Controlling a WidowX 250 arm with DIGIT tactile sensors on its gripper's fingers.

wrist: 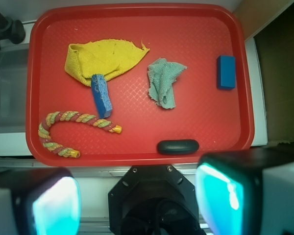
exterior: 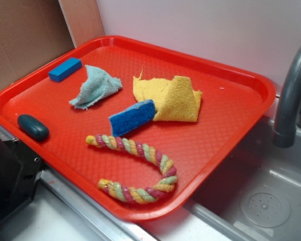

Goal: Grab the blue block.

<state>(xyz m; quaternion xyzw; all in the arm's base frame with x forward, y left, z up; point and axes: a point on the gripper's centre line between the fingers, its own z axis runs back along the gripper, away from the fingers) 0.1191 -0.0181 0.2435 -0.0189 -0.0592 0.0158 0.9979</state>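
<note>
The blue block is a small smooth bright-blue brick lying at the far left corner of the red tray. In the wrist view the blue block lies near the right rim of the tray. My gripper hangs high above the tray's near edge, well away from the block. Its two cyan-padded fingers stand wide apart with nothing between them. The gripper does not show in the exterior view.
On the tray lie a rough blue sponge against a yellow cloth, a pale teal rag, a multicoloured rope and a dark teal pebble. A sink with a grey tap lies to the right.
</note>
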